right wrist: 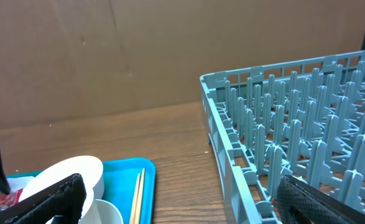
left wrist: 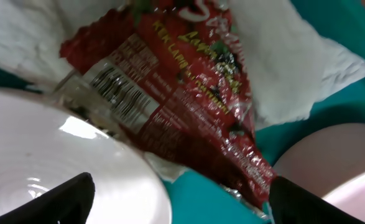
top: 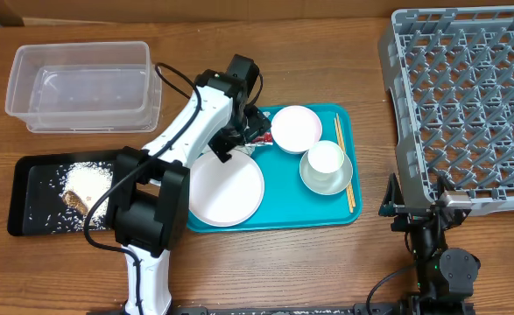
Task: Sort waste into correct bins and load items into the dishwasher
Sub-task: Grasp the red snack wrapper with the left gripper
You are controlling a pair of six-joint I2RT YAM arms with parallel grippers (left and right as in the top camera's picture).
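My left gripper (top: 246, 138) hangs low over the back left of the teal tray (top: 283, 210), and in its wrist view it (left wrist: 182, 205) is open. The red snack wrapper (left wrist: 182, 93) lies just ahead of it on the crumpled white napkin (left wrist: 294, 62); the wrapper's lower tip reaches the right finger (left wrist: 300, 202). The white plate (top: 226, 188) is beside them, with a small white bowl (top: 296, 129), a white cup (top: 326, 157) inside a grey-green bowl (top: 327, 182), and chopsticks (top: 345, 175). My right gripper (right wrist: 182, 205) is open and holds nothing, near the dish rack (top: 467, 105).
A clear tub (top: 81, 87) stands at the back left. In front of it a black tray (top: 29, 197) holds rice grains (top: 86, 179) and a brown scrap (top: 74, 201). Bare wooden table lies between the teal tray and the rack.
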